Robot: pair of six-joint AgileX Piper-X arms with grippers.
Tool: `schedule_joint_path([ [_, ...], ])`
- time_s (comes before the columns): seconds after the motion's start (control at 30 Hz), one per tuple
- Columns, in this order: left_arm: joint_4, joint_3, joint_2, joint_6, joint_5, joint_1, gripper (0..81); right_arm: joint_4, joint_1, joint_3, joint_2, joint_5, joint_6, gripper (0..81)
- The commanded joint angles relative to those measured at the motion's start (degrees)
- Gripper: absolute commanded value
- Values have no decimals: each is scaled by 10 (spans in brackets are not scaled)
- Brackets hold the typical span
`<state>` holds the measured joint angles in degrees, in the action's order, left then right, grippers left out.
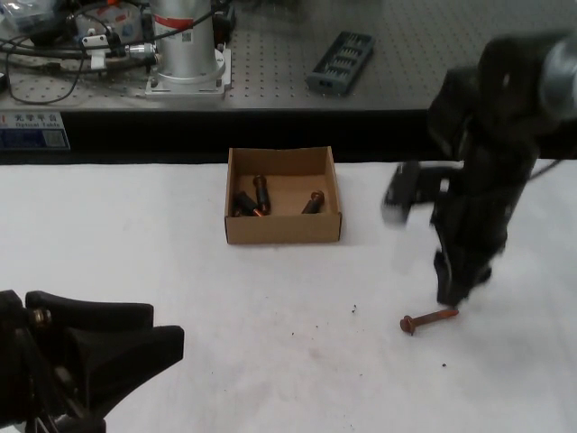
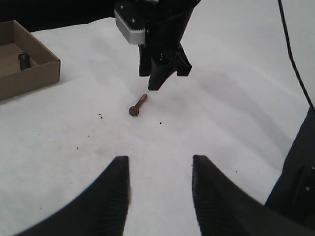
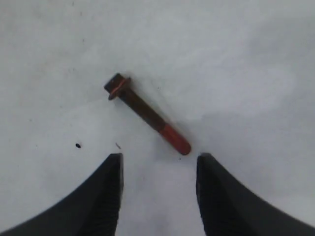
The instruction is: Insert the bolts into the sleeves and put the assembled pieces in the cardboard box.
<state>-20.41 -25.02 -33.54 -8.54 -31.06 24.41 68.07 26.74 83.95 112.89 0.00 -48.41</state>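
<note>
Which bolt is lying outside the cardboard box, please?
The bare bolt on the white cloth, just below the right end effector; the other bolts sit inside the box.

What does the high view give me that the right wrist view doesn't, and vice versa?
High view: the cardboard box with dark pieces inside, and the left gripper at the near edge. Right wrist view: the bolt's flanged head and orange tip up close. Both: the bolt lying on the white cloth by the open right gripper.
</note>
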Motion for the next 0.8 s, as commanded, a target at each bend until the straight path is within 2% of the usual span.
schedule_joint_path([
  [0.0,9,-9,2,-5,-10,3,304,-27,2,-19,-4,14,-19,348],
  [0.37,8,-9,2,-6,-18,3,304,-134,45,-59,-4,16,-44,348],
  [0.77,8,-9,2,-44,-53,3,304,-155,41,-59,5,16,-57,348],
])
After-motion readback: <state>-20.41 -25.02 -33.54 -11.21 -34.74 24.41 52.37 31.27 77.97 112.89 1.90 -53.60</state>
